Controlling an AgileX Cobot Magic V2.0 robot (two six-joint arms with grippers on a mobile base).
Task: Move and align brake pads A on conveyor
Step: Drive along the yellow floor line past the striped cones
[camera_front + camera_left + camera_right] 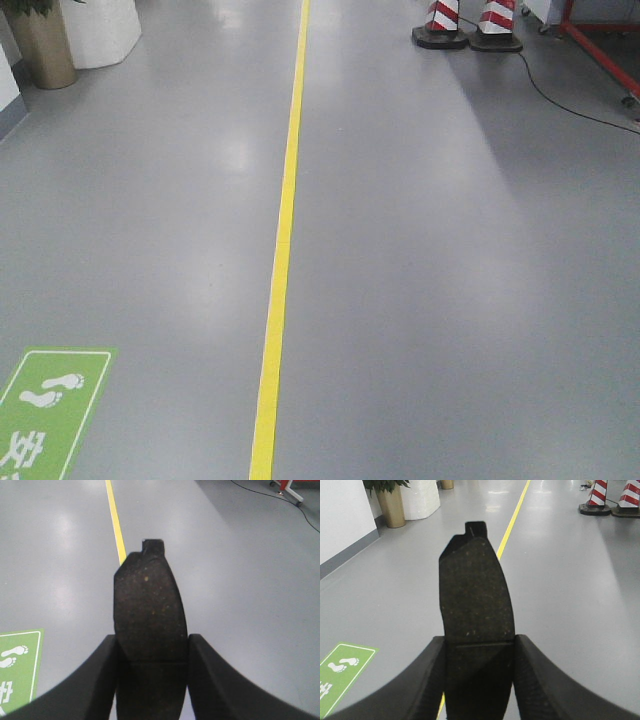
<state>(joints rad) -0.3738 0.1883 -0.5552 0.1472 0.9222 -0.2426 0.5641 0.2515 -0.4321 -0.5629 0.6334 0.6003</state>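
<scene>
In the left wrist view a dark curved brake pad (pixel 149 605) with a centre groove and a small tab at its far end sticks out forward, with my left gripper (pixel 152 650) shut on its two long edges. The right wrist view shows the same: another brake pad (pixel 476 595) clamped between the black fingers of my right gripper (pixel 479 647), held above the grey floor. The conveyor is out of view in every frame. Neither arm shows in the front-facing view.
Glossy grey floor with a yellow line (pixel 280 250) running ahead. A green footprint sign (pixel 45 405) lies on the floor at lower left. Red-white striped cones (pixel 468 22) and a red frame (pixel 600 35) stand far right; a planter (pixel 42 40) and white pillar base (pixel 100 30) far left.
</scene>
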